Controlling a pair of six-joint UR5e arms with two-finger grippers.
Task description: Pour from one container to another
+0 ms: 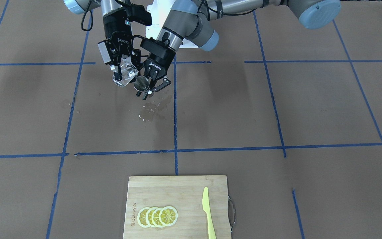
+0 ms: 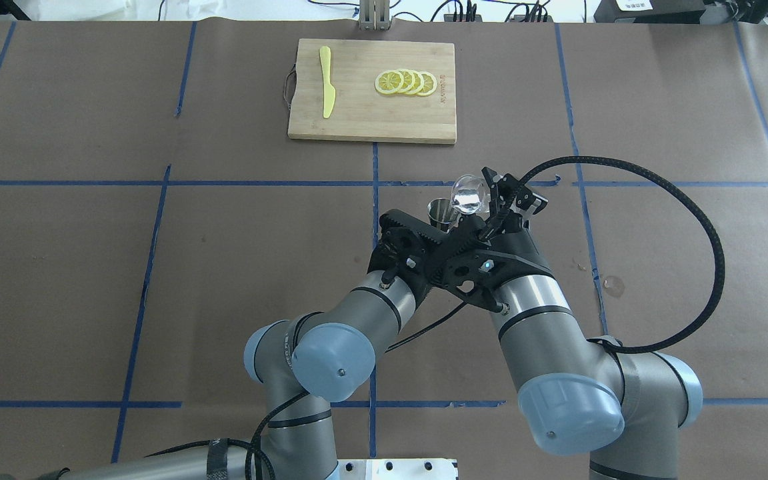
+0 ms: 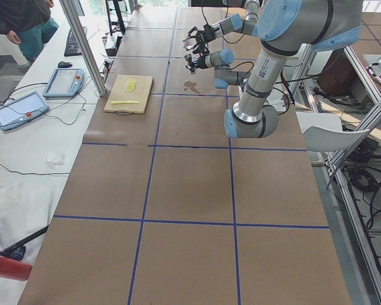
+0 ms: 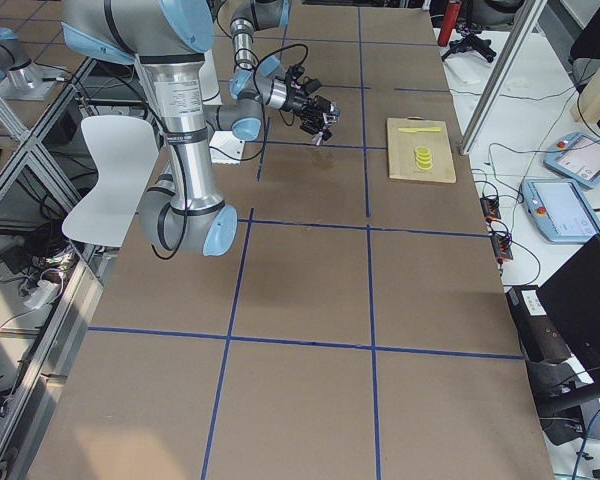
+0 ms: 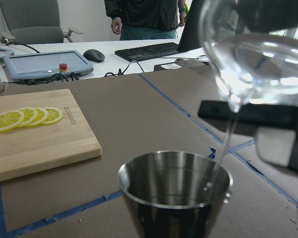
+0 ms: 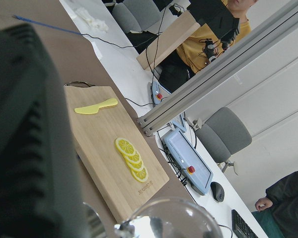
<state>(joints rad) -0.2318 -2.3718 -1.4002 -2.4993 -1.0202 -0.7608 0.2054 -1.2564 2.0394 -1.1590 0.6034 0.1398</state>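
Spanning the scene, the brown desk [image 1: 277, 109] carries a wooden cutting board [image 1: 177, 192] on the side far from the robot and a wet patch [image 1: 153, 111] nearer it. Above that patch the right gripper [image 1: 124, 71] is clamped on the clear glass cup [image 1: 127, 73], which is tilted over. Just beside and below it, the left gripper [image 1: 149, 89] is closed round the steel jigger [image 1: 140, 83], mouth up. A yellow knife [image 1: 207, 212] and lemon slices [image 1: 158, 216] lie on the board. A thin stream [image 5: 223, 148] falls from the cup's lip into the jigger
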